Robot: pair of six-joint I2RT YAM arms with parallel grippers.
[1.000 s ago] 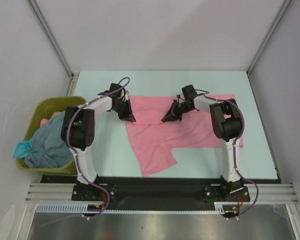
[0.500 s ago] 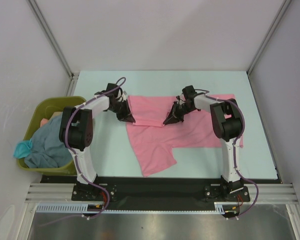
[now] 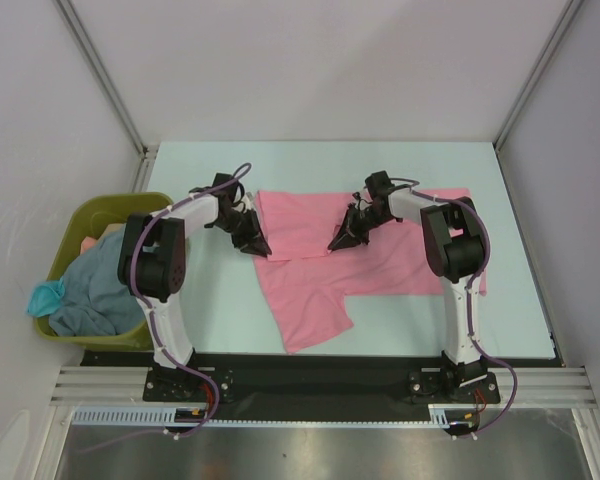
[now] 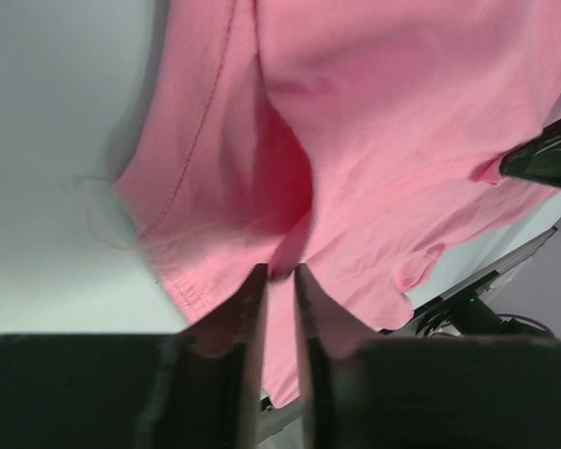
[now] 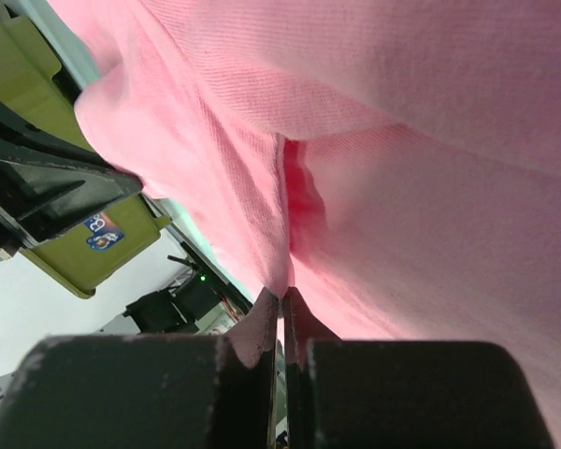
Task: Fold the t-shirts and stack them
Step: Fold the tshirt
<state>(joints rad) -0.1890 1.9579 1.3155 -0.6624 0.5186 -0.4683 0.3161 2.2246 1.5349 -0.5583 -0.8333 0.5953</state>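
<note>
A bubblegum pink t-shirt (image 3: 380,262) lies spread on the table, its far part folded toward me as a flap (image 3: 295,225). My left gripper (image 3: 257,246) sits low at the flap's left corner. In the left wrist view its jaws (image 4: 280,273) stand slightly apart, with a raised pink ridge (image 4: 290,245) just at the tips. My right gripper (image 3: 336,242) is at the flap's right corner. The right wrist view shows that gripper (image 5: 281,296) shut on a pinch of the pink cloth (image 5: 262,187). Grey-blue (image 3: 95,285) and teal (image 3: 45,296) t-shirts are heaped in the bin.
An olive-green plastic bin (image 3: 92,212) stands at the table's left edge beside the left arm. The pale table (image 3: 210,300) is walled by white panels at the back and sides. A sleeve (image 3: 315,322) of the pink shirt reaches toward the near edge.
Both grippers drew the flap's edge a little toward the near side and lower onto the shirt. The left jaws have parted slightly; the right stayed shut.
</note>
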